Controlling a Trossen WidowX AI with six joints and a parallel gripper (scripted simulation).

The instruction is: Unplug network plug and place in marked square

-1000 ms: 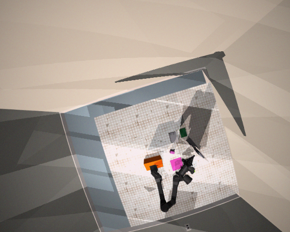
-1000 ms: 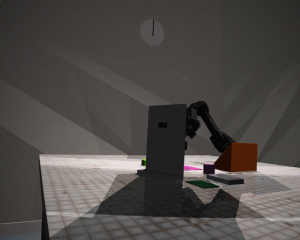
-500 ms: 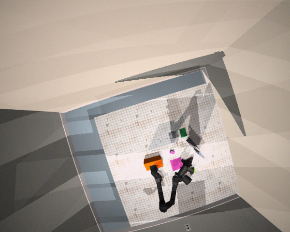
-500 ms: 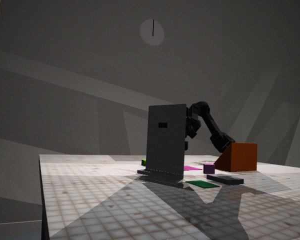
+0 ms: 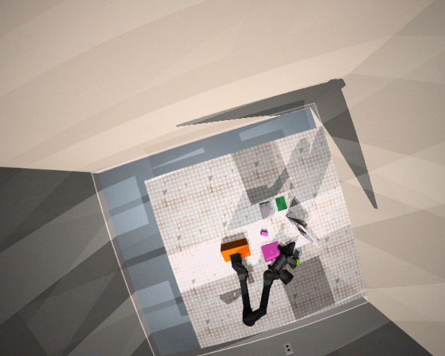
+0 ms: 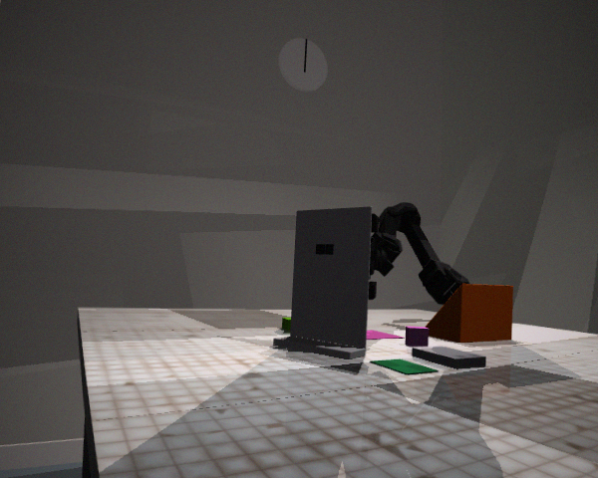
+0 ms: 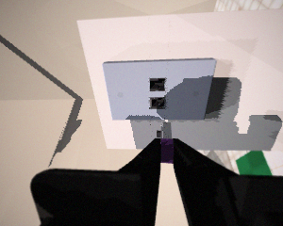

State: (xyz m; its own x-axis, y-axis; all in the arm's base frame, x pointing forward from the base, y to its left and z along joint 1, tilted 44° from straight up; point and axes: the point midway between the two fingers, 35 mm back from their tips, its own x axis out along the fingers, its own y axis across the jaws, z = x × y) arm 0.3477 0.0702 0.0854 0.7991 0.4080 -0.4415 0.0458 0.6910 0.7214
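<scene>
The black hand (image 7: 166, 148), clamped on the small purple network plug (image 7: 166, 150) just clear of the pale grey upright panel (image 7: 132, 89) ahead, should withdraw straight back before lowering toward the magenta marked square (image 5: 270, 251).

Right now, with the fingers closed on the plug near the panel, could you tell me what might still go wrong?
The gripper pinches the small purple plug only at the fingertips, so it could slip or twist on the way. The marked pink square lies right beside the arm, where a purple cube and an orange block stand close; a low swing might knock them. The panel is near too.
</scene>
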